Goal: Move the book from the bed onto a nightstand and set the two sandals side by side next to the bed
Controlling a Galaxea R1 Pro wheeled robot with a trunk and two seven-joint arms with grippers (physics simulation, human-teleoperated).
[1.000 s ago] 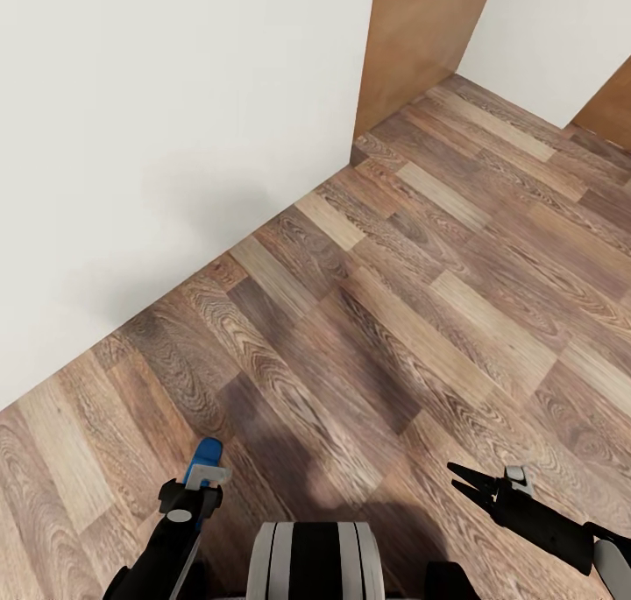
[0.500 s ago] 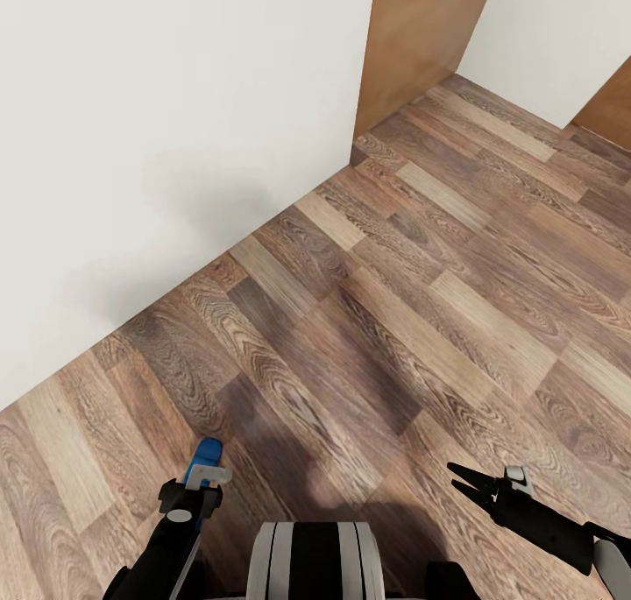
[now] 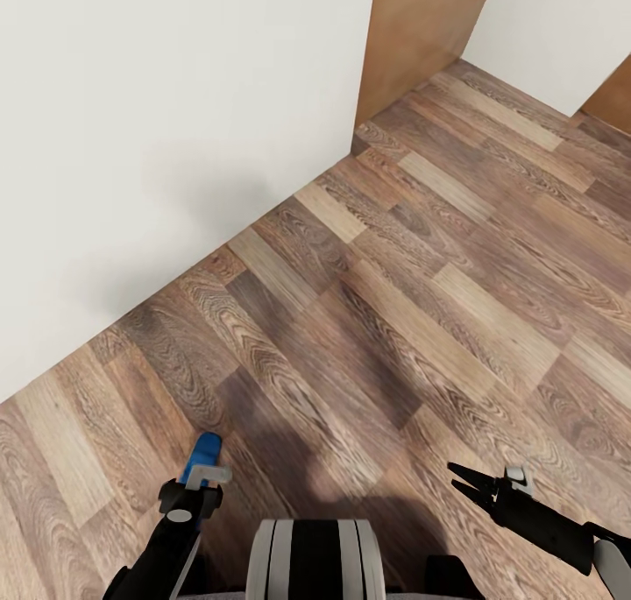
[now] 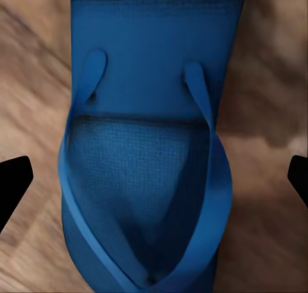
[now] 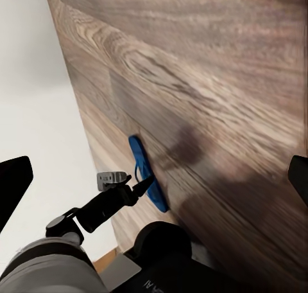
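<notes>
1. The view had shifted slightly over the wood-plank floor (image 3: 394, 320); the robot was probably travelling.
2. The left gripper (image 3: 203, 470) held nothing, jaws open above a bright blue flat sandal (image 4: 144, 145) on the floor.
3. The right gripper (image 3: 469, 484) carried nothing, jaws apart.

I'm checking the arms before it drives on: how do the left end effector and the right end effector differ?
The left end effector is empty above a blue sandal on the floor; the right end effector holds nothing either. The left's fingers are spread apart, and so are the right's. The left points ahead toward the wall, the right points inward across the robot. Both hang low above the wood floor.
</notes>
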